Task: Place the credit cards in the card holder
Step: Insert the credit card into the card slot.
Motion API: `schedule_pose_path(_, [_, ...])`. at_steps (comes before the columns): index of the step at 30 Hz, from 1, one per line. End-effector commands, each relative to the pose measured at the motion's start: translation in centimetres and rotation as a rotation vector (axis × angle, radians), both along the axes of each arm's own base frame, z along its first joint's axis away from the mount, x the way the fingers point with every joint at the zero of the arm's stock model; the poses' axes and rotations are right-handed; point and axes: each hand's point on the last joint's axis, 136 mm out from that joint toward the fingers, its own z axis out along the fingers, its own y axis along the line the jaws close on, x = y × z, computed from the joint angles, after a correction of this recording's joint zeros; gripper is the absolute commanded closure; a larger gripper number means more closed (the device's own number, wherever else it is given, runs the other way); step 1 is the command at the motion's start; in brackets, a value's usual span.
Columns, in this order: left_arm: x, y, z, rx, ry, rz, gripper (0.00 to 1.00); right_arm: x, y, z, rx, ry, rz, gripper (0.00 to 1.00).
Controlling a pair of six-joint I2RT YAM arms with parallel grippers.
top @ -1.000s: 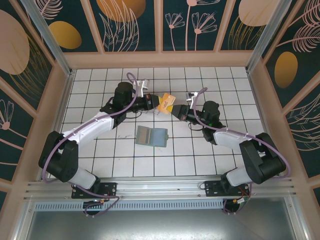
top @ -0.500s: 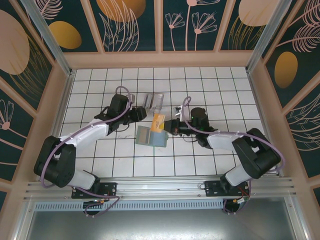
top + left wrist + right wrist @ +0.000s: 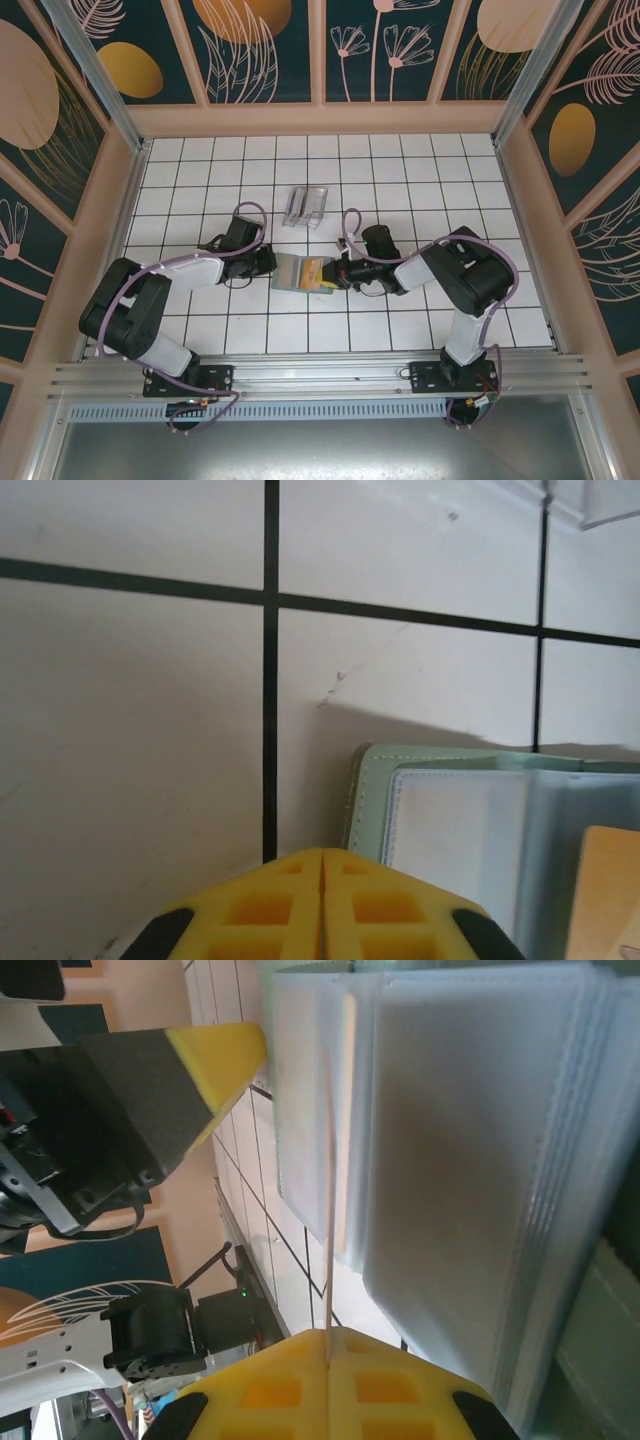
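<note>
Sage-green card holder (image 3: 291,272) open; left gripper (image 3: 270,265), arm low, closed (empty) at its left edge. Right gripper (image 3: 336,275) clamps orange credit card (image 3: 317,268) over it; open tiled counter (image 3: 200,330) around.

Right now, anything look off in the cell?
Nothing stands out. The card holder lies open; the right end effector pinches the orange card edge-on at its clear sleeves; the left end effector is shut by its left edge. The clear box sits apart, behind.
</note>
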Motion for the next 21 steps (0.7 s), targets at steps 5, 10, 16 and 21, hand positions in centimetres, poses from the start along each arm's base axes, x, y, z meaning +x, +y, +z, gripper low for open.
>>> schedule_pose_path(5, [0.1,-0.7,-1.3,-0.024,0.017,-0.015,0.95,0.8,1.1,-0.6,0.002,-0.032,0.033,1.00])
schedule_pose_path(10, [-0.1,-0.8,-2.0,-0.021,0.041,-0.019,0.95,0.9,1.2,-1.7,-0.012,-0.007,0.039,1.00])
schedule_pose_path(16, [-0.3,-0.2,-2.5,0.019,0.059,-0.023,0.95,0.7,0.5,-1.2,-0.024,-0.021,0.040,1.00])
schedule_pose_path(21, [-0.6,0.3,-3.1,0.059,0.079,-0.031,0.94,1.0,-1.5,-1.5,-0.045,-0.020,0.011,1.00])
